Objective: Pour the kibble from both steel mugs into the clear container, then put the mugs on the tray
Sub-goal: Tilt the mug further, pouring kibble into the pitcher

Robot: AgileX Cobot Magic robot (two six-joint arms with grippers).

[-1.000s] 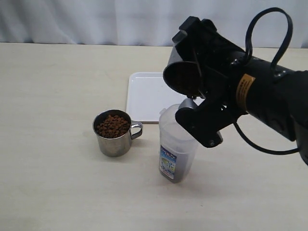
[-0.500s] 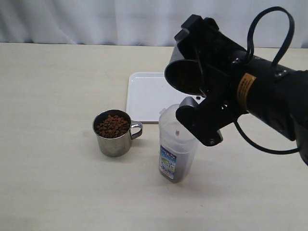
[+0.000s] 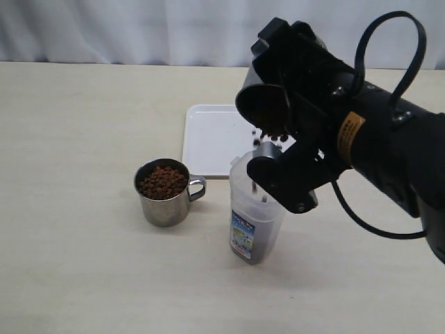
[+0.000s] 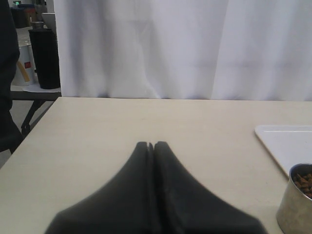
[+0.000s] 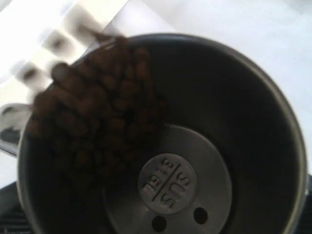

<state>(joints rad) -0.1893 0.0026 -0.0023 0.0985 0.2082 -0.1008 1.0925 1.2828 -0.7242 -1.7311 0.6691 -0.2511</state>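
Nearest on the pale counter [image 3: 83, 278] stands the clear container [image 3: 254, 223], a tall translucent plastic jug with a whitish rim and a small blue label low on its side. Just beside it, towards the left arm's side, sits the standing steel mug [image 3: 163, 198], a short shiny cylinder with a small loop handle turned towards the jug. It is filled with kibble [image 3: 161, 182], small round reddish-brown pellets.

Directly over the jug's mouth the right pincer [image 3: 277, 104] is clamped on the tilted steel mug [image 5: 165, 185], one black finger on each side of its wall. The mug is tipped so that its opening faces down and outward. A few pellets hang in the air between its lip and the jug's rim. In the right wrist view the remaining pellets form a blurred heap against the wall at the lip, and the stamped base is bare.

The left pincer [image 4: 150, 145] is clenched with nothing between its tips. It is high over the counter and well apart from the standing steel mug.

Behind the jug lies the tray [image 3: 208, 139], flat white rectangular plastic with rounded corners. Farthest back hangs a white curtain [image 3: 139, 28].
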